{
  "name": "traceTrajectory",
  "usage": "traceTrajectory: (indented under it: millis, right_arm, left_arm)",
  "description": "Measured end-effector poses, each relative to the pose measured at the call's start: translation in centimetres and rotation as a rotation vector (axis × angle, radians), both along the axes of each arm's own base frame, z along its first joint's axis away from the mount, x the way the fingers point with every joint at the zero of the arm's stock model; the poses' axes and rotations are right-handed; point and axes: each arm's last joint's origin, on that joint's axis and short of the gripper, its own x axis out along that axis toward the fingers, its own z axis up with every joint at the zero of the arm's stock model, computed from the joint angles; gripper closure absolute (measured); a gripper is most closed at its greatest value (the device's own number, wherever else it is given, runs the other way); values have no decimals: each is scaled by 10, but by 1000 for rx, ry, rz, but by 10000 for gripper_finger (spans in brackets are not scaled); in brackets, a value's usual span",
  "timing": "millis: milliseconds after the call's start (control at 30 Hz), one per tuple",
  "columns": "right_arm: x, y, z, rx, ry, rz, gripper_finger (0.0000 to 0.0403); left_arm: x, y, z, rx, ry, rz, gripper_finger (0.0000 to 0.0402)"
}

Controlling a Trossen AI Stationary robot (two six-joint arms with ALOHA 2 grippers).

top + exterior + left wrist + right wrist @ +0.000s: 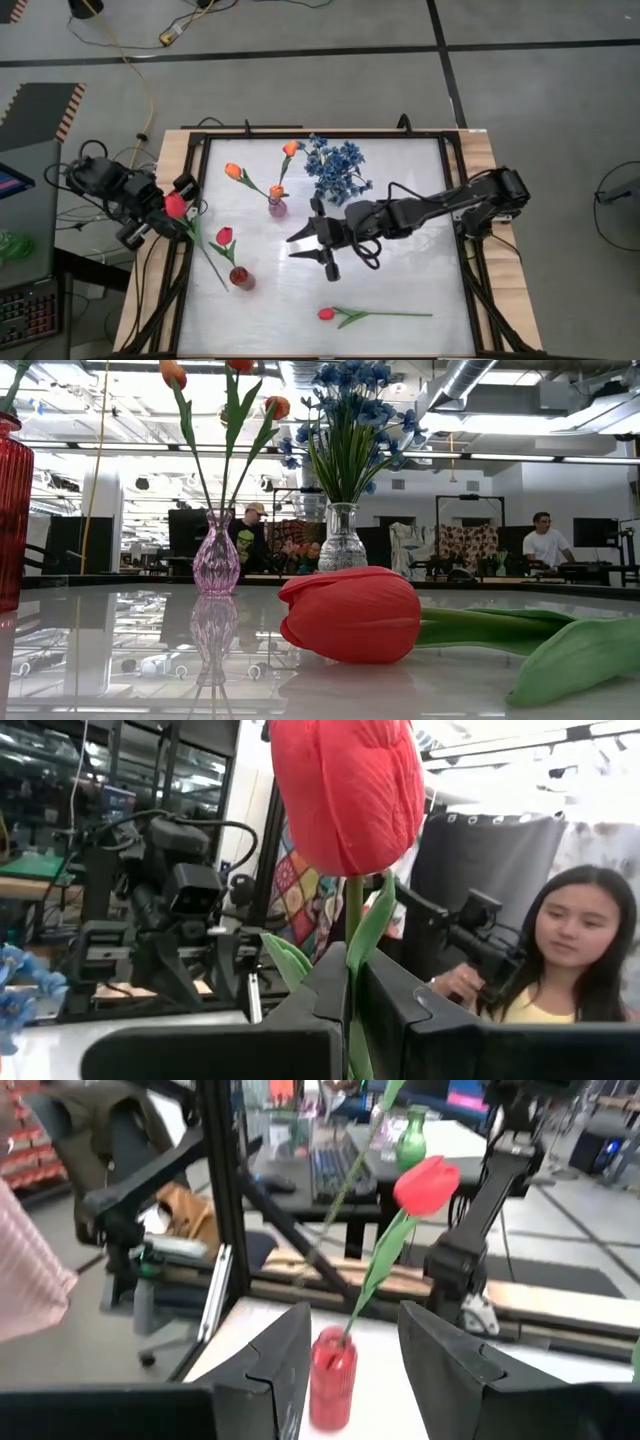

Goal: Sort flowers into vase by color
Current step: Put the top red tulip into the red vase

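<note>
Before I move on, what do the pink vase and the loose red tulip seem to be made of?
Pink vase: looks like clear tinted glass, glossy; the stems and the room show through its ribbed wall.
Red tulip: looks like fabric, matte; fine creases run across the petals, and the leaf has a dull, cloth-like surface.

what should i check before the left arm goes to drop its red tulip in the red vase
1. Left gripper shut on the held red tulip's stem: ok.
2. Red vase upright, one red tulip already in it: ok.
3. Right gripper open and empty, mid-table, right of the red vase: ok.
4. Stem end free to swing over the red vase: cannot tell.
5. Pink vase holds only orange tulips; blue flowers in the clear vase: ok.
6. Last red tulip lying near the table's front edge, not yet sorted: not ok.
</note>
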Motion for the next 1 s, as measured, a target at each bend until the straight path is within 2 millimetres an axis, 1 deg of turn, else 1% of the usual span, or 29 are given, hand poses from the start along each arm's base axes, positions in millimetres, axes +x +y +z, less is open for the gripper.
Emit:
traceTrajectory:
  millis: [167,367,700,1000]
  right_arm:
    - [-4,6,-8,-23,87,18,225]
    - [-7,8,-17,-47,176,25,225]
    - [-8,10,-19,-53,196,29,225]
    - [-8,10,-19,-53,196,29,225]
  left_arm:
    - [1,0,-3,40,11,11,400]
    - [1,0,-4,118,-14,38,400]
    - [2,-1,-12,176,49,38,400]
    - [11,-4,-15,219,75,39,400]
